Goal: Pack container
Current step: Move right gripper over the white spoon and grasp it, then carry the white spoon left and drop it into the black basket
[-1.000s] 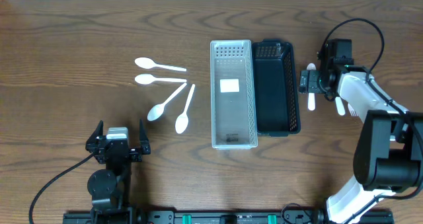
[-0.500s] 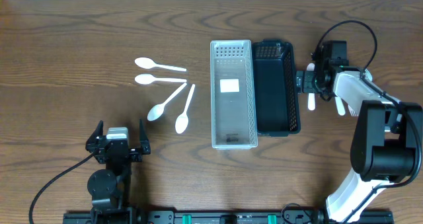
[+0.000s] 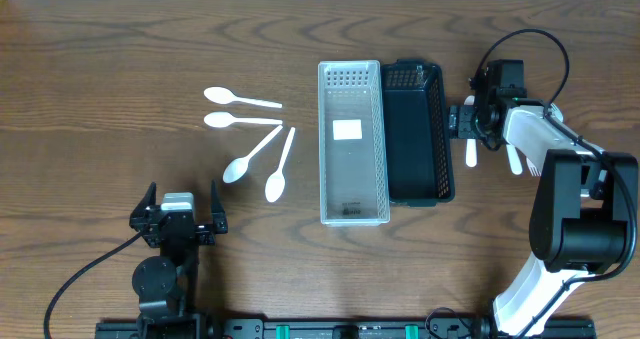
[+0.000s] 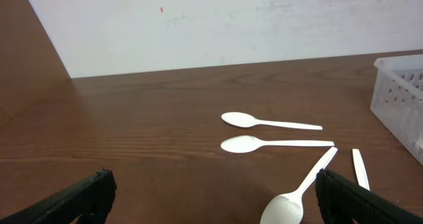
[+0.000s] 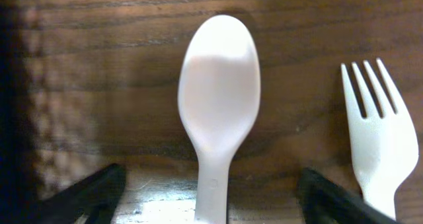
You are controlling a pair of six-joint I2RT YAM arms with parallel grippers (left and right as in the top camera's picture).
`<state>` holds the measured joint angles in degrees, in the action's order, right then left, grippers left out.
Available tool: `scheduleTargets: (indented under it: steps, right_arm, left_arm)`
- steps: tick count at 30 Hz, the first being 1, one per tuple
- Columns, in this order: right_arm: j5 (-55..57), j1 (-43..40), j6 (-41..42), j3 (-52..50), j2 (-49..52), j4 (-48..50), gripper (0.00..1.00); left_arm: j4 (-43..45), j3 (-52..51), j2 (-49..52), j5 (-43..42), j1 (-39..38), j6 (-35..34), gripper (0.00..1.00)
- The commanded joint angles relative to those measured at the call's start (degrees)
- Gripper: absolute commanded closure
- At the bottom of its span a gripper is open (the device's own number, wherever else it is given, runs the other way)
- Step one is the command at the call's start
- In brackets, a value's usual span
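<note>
A clear plastic bin (image 3: 353, 214) and a black bin (image 3: 417, 149) stand side by side at the table's middle. Several white spoons (image 3: 250, 134) lie left of them; they also show in the left wrist view (image 4: 271, 123). My right gripper (image 3: 470, 129) is open, low over a white spoon (image 5: 219, 98) that lies between its fingers (image 5: 211, 197) right of the black bin. A white fork (image 5: 380, 145) lies beside that spoon. My left gripper (image 4: 211, 197) is open and empty near the front left.
The clear bin's corner (image 4: 400, 98) shows at the right edge of the left wrist view. The right arm's cable (image 3: 530, 44) loops above the arm. The table's far edge meets a white wall (image 4: 231, 19).
My right gripper moved slightly left and down toward the spoon beside the black bin. The left arm has not moved.
</note>
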<state>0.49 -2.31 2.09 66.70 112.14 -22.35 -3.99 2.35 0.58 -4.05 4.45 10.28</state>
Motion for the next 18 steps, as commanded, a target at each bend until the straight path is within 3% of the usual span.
scheduleTargets:
  steps: [1,8,11,18]
  right_arm:
    - [0.6,0.5,-0.4,0.0,2.1,-0.2,0.32]
    - [0.6,0.5,-0.4,0.0,2.1,0.2,0.70]
    - [0.8,0.5,-0.4,0.1,2.1,0.5,0.80]
    - [1.7,0.5,-0.4,2.1,2.1,-0.3,0.91]
  left_arm:
    - [-0.6,-1.7,-0.3,0.2,0.3,-0.5,0.02]
    - [-0.6,-1.7,-0.3,0.2,0.3,-0.5,0.02]
    - [-0.6,-1.7,-0.3,0.2,0.3,-0.5,0.02]
    - [-0.6,-1.7,-0.3,0.2,0.3,-0.5,0.02]
